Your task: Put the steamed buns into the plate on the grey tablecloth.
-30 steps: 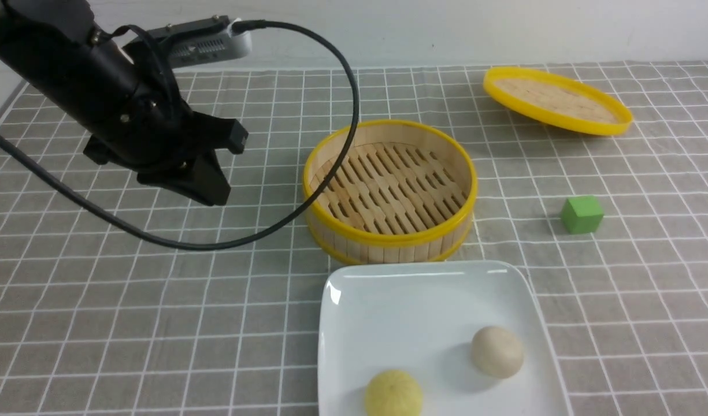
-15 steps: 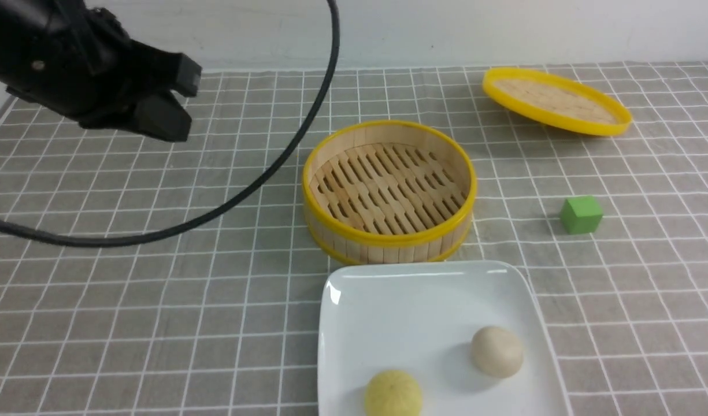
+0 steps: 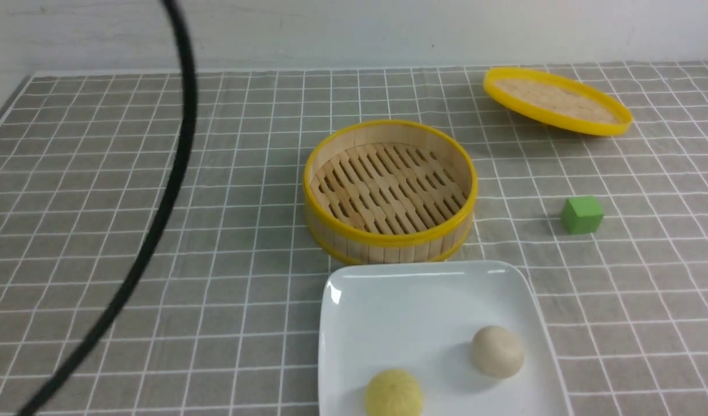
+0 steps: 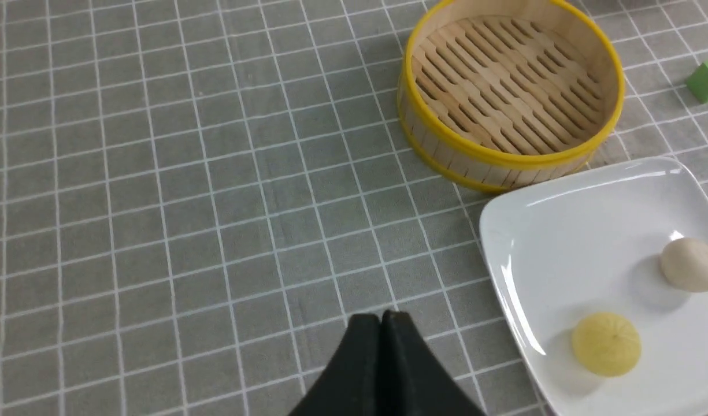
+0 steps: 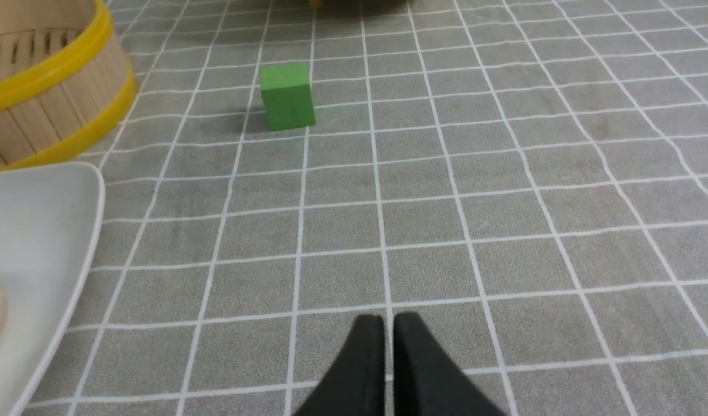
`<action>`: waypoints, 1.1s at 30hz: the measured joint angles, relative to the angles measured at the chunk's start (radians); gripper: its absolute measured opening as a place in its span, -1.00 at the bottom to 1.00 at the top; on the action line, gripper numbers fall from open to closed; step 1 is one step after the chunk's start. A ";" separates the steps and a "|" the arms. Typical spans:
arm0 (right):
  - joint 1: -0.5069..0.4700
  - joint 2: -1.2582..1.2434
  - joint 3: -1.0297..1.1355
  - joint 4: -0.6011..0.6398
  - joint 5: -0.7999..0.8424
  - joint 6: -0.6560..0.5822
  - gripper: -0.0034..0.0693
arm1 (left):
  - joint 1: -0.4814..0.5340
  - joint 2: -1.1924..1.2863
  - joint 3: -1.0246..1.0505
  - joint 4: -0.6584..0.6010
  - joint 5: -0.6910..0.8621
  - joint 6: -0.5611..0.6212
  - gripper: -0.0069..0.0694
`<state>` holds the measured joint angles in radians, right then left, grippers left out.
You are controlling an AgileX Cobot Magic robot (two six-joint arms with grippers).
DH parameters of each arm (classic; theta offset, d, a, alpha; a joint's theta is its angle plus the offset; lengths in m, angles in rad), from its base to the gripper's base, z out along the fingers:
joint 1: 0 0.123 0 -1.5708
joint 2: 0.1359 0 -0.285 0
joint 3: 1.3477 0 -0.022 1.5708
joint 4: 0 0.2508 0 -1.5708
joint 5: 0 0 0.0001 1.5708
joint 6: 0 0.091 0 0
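Observation:
The white square plate [image 3: 400, 312] lies on the grey tablecloth [image 3: 99, 231] at the front. A pale yellow bun [image 3: 393, 393] and a cream-white bun [image 3: 497, 351] rest in it. Both buns show in the left wrist view, yellow [image 4: 606, 344] and cream [image 4: 690, 264], on the plate [image 4: 538, 231]. My left gripper [image 4: 381, 316] is shut and empty, above the cloth beside the plate. My right gripper [image 5: 387, 319] is shut and empty over bare cloth, with the plate's corner [image 5: 36, 219] off to one side. Neither gripper shows in the front view.
An empty bamboo steamer [image 3: 389, 190] stands just behind the plate. Its lid [image 3: 556, 99] lies tilted at the back right. A green cube [image 3: 581, 214] sits right of the steamer. A black cable [image 3: 169, 190] hangs across the left of the front view.
My left arm has lifted and drawn back out of the front view; only its cable still shows. The buns and plate have not moved.

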<state>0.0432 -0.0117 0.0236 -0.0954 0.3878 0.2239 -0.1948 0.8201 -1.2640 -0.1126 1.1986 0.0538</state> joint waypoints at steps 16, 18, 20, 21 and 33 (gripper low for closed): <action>0.000 0.000 -0.001 0.000 0.004 0.000 -0.72 | 0.000 -0.497 0.823 -0.345 -0.870 0.028 -0.81; 0.000 0.000 -0.001 0.000 0.004 0.000 -0.71 | 0.000 -0.498 0.857 -0.347 -0.910 0.030 -0.80; 0.000 0.000 -0.001 0.000 0.004 0.000 -0.70 | 0.000 -0.498 0.884 -0.346 -0.924 0.030 -0.79; 0.000 0.000 -0.001 0.000 0.004 0.000 -0.70 | 0.000 -0.498 0.886 -0.344 -0.924 0.030 -0.79; 0.000 0.000 -0.001 -0.001 0.006 0.000 -0.66 | 0.000 -0.551 1.002 -0.071 -0.873 0.017 -0.77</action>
<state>0.0432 -0.0117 0.0224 -0.0962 0.3937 0.2239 -0.1948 0.2693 -0.2623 -0.1839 0.3260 0.0710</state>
